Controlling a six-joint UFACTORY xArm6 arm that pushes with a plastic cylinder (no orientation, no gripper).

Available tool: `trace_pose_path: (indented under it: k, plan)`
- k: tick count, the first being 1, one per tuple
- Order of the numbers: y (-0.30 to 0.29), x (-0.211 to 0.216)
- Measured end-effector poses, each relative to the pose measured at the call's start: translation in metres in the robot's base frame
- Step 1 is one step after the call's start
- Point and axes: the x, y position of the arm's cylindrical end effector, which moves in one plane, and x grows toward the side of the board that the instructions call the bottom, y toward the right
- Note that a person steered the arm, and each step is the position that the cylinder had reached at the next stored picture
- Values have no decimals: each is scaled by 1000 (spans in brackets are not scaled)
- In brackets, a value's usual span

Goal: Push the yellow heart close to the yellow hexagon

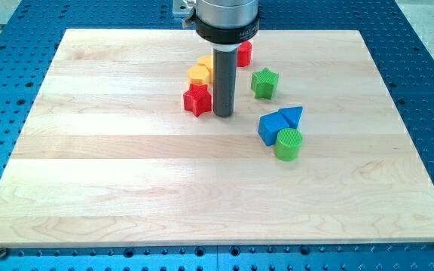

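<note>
A pale wooden board (pixel 126 188) lies on a blue perforated table (pixel 21 30), and everything on it sits in the upper middle part. My landmark is the dark rod (pixel 223 79), which comes straight down from the arm's grey collar (pixel 227 15) at the view's top.

Furthest to the rod's left is the red star (pixel 197 98), low against it and just beside its lower end. Above the star, also left of the rod, two yellow blocks sit touching each other. The nearer-left one, the yellow hexagon (pixel 197 74), is flat-sided; which way the heart's point faces and how its long axis runs I cannot tell, since its outline merges with its neighbour. The yellow heart (pixel 207 65) is just up and right of the hexagon, its right edge hidden behind the rod.

My tip (pixel 223 114) rests on the board just right of the red star and below both yellow blocks, apart from the heart. There is no claw here to be released or clenched, only the bare rod.

Right of the rod, a red block (pixel 244 53) peeks out near the collar, shape unclear. Next comes the green star (pixel 264 83), then further right and lower a blue cube (pixel 270 128), a blue triangle (pixel 292 115) and a green cylinder (pixel 288 144), clustered and touching.
</note>
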Motion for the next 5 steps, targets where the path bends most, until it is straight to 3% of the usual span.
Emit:
trace_pose_path:
  k: [1, 5]
  plan:
    - [3, -34]
    - [1, -76]
